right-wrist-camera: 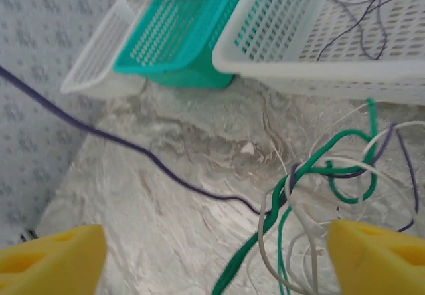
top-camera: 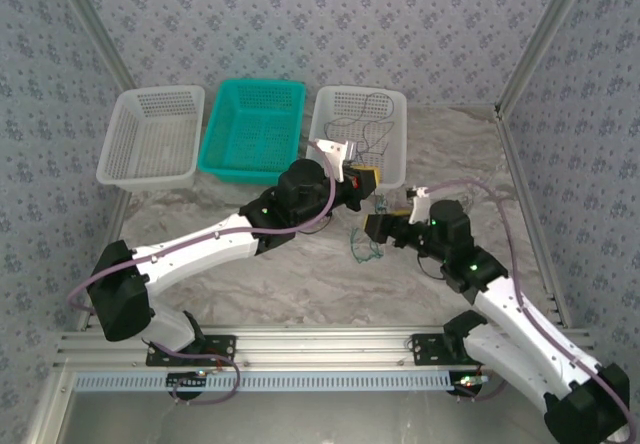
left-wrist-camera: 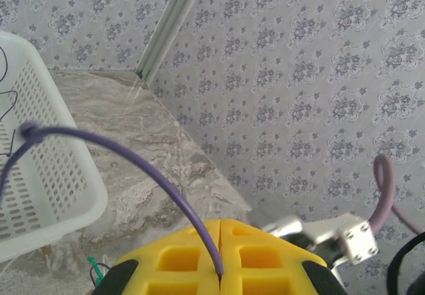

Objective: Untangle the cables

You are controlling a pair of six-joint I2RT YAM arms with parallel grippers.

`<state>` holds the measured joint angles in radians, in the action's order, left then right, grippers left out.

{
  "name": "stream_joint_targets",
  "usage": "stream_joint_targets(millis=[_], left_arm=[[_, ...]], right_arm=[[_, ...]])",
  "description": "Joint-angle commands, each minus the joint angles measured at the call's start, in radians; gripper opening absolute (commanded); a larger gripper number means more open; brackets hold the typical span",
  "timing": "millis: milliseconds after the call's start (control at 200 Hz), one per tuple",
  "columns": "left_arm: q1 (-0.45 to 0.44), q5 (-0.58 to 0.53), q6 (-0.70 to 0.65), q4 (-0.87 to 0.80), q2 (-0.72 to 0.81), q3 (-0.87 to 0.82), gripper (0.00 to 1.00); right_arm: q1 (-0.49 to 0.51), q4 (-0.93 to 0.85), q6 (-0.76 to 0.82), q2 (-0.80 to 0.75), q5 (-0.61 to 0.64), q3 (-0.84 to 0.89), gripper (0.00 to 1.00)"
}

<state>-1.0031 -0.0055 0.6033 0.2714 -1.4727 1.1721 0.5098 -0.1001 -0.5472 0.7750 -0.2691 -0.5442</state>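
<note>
The cables [right-wrist-camera: 325, 175] form a loose tangle of green, white and purple wires on the marble tabletop, seen from above as a small knot [top-camera: 363, 246]. My right gripper [right-wrist-camera: 216, 262] hovers over it, open wide, with the green and white strands lying near its right fingertip [right-wrist-camera: 375, 255]. One thin purple cable [right-wrist-camera: 133, 149] runs out of the tangle toward the upper left. My left gripper [left-wrist-camera: 220, 242] is shut on that purple cable [left-wrist-camera: 133, 155], which arcs up from between its yellow pads. From above, the left gripper [top-camera: 365, 177] sits over the front edge of the right-hand white basket.
Three baskets stand along the back: a white one [top-camera: 150, 134], a teal one [top-camera: 252, 129] and another white one [top-camera: 362, 124] holding thin dark wires [right-wrist-camera: 372, 9]. Patterned walls with metal corner posts close in the table. The right gripper [top-camera: 373, 229] is just right of the tangle.
</note>
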Motion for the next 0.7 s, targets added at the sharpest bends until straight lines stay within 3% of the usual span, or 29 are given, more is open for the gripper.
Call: stream_joint_targets(millis=[0, 75, 170, 240, 335, 460, 695], left_arm=[[0.000, -0.015, 0.000, -0.001, 0.026, 0.031, 0.00], [-0.001, -0.020, 0.001, 0.000, 0.033, 0.029, 0.00], [0.000, -0.040, 0.005, -0.021, 0.046, 0.032, 0.00], [0.000, -0.056, 0.003, -0.048, 0.062, 0.037, 0.00], [0.000, -0.079, -0.004, -0.069, 0.095, 0.031, 0.00], [0.008, -0.132, 0.002, -0.111, 0.145, 0.014, 0.00], [0.099, -0.185, 0.005, -0.254, 0.278, -0.013, 0.00]], right_arm=[[0.057, 0.049, -0.003, 0.053, 0.064, 0.019, 0.92], [0.100, 0.075, 0.039, 0.100, 0.170, 0.032, 0.86], [0.107, 0.076, 0.059, 0.175, 0.246, 0.015, 0.64], [0.108, 0.079, 0.063, 0.221, 0.267, -0.001, 0.54], [0.105, 0.066, 0.058, 0.259, 0.299, -0.013, 0.34], [0.089, 0.031, 0.038, 0.254, 0.349, 0.002, 0.00], [0.008, -0.055, -0.066, 0.163, 0.364, 0.088, 0.00]])
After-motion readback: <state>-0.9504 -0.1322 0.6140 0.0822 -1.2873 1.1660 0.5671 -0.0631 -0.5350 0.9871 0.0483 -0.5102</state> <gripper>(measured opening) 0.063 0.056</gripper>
